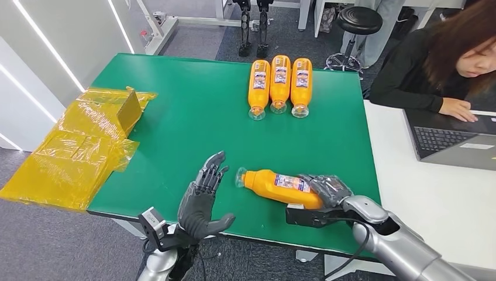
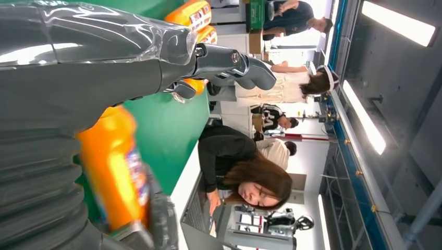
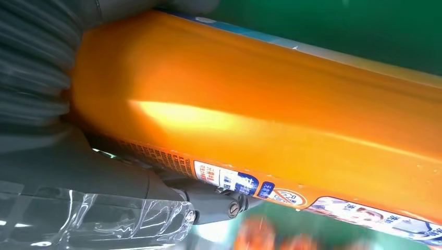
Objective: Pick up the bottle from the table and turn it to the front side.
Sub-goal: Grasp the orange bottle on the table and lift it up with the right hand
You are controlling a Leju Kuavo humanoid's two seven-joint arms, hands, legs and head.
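An orange bottle (image 1: 275, 185) with a clear cap and a blue-white label lies on its side near the green table's (image 1: 193, 117) front edge, cap pointing left. My right hand (image 1: 329, 190) grips its base end, fingers wrapped over it. In the right wrist view the bottle (image 3: 271, 114) runs across the picture with the thumb (image 3: 156, 187) at its upper edge. My left hand (image 1: 202, 202) hovers just left of the cap, fingers spread and holding nothing. The left wrist view shows that hand's fingers (image 2: 234, 65) apart beside the bottle (image 2: 117, 166).
Three more orange bottles (image 1: 279, 85) lie side by side at the table's far edge. Yellow plastic wrapping (image 1: 82, 146) hangs over the left edge. A person (image 1: 444, 64) sits at the white desk to the right with a laptop (image 1: 450, 140). A stool (image 1: 358, 23) stands beyond.
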